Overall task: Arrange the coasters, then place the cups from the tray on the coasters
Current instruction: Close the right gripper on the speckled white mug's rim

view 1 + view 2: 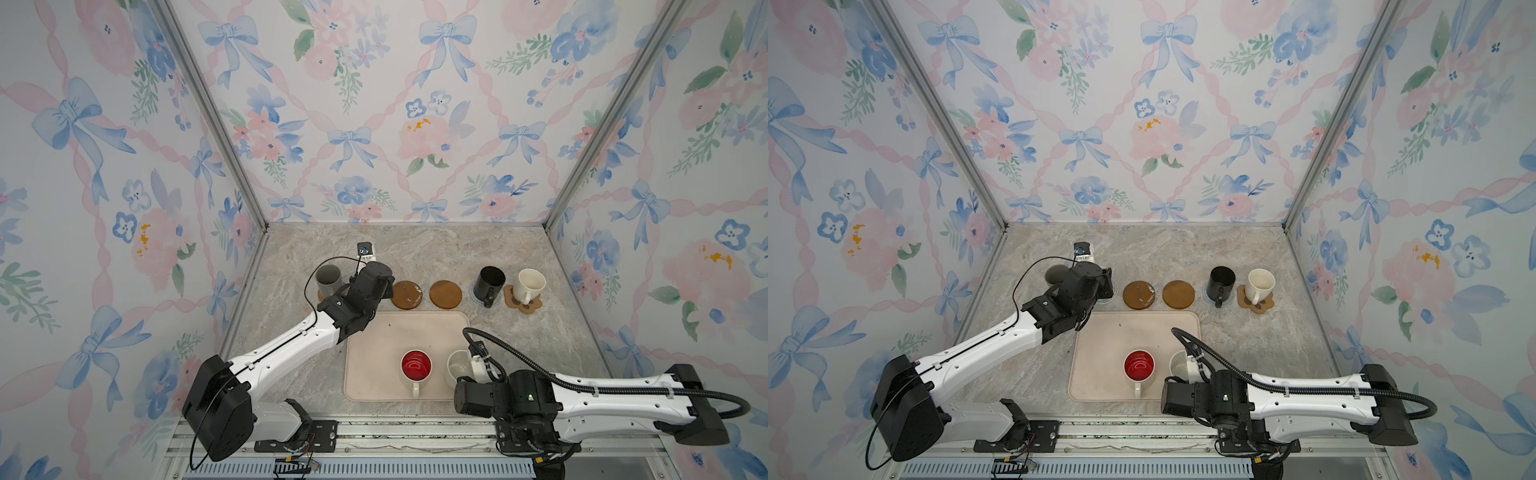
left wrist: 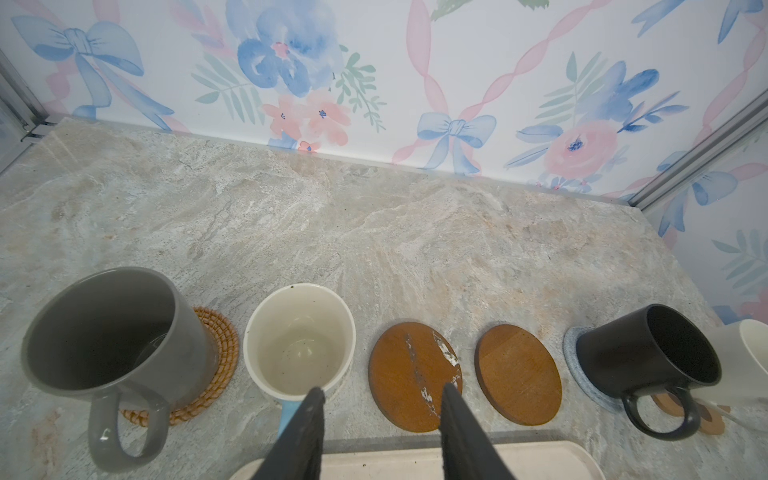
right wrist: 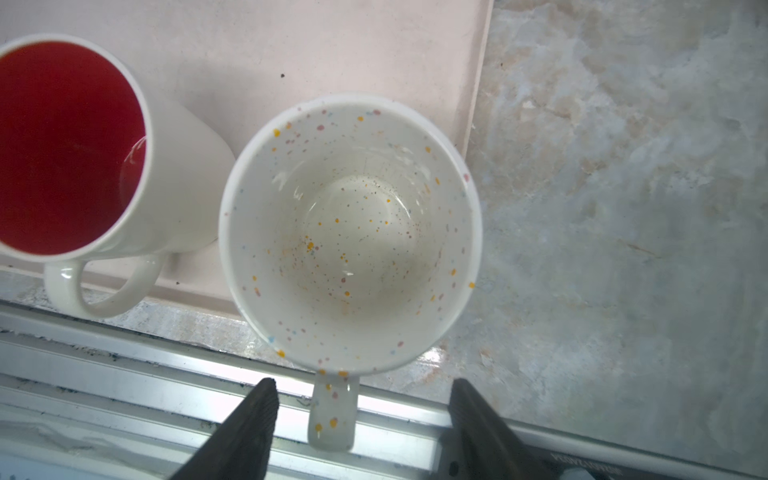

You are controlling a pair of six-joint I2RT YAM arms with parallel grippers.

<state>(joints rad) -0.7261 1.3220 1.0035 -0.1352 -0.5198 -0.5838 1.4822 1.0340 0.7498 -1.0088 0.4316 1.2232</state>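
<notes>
Left wrist view: marbled tabletop (image 2: 374, 232), bearing coasters (image 2: 411, 374), meets floral wallpaper (image 2: 374, 62).

Marbled counter (image 1: 436, 253) carries one row: rattan coaster (image 2: 220, 345), scuffed brown coaster (image 1: 407, 295), clean brown coaster (image 1: 445, 294), blue-grey coaster (image 2: 584, 382), paw coaster (image 1: 528, 306). Beige tray (image 1: 374, 357) lies just beside the row, on its near side.

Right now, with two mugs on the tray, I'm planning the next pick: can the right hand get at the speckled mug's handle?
Probably yes. The right hand is open, with the handle of the speckled mug lined up between its fingers; the red-inside mug stands off to one side.
</notes>
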